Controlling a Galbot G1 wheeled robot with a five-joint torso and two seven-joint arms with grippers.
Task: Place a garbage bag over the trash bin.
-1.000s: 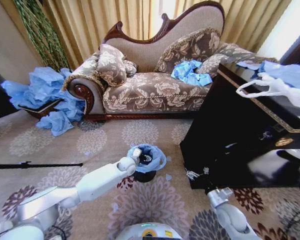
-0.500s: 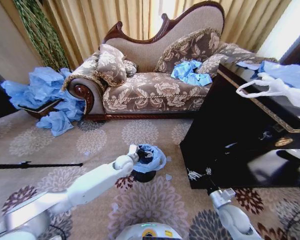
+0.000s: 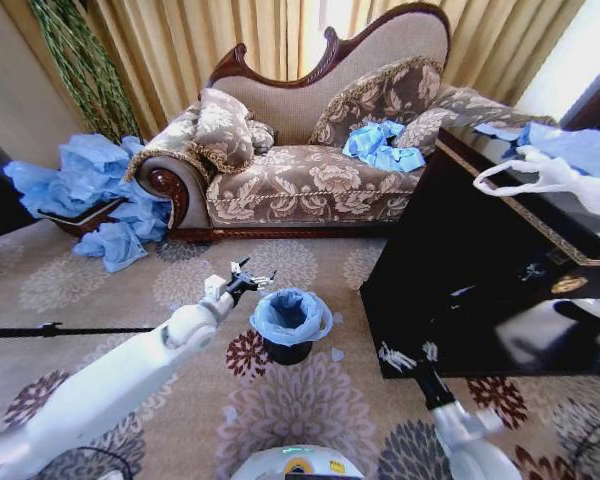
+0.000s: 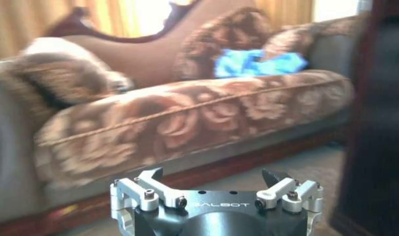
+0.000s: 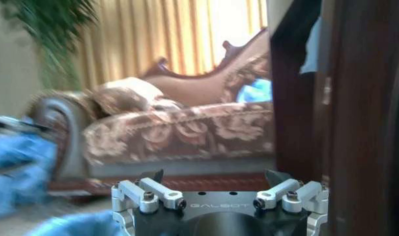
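Bag (image 3: 291, 314), thin crinkly blue, lines my round black bin (image 3: 288, 351); left gripper (image 3: 248, 279) just beside it, right gripper (image 3: 407, 355) well apart, both jaws wide, empty.

Both arms are covered in smooth, glossy white shells with rounded segments, and each becomes a thin black wrist before the hand. The left hand (image 3: 248, 276) and the right hand (image 3: 407, 353) have silver metal finger brackets with black tips, fixed with small dark screws. The black hand body carries the word "GALBOT" in pale letters.
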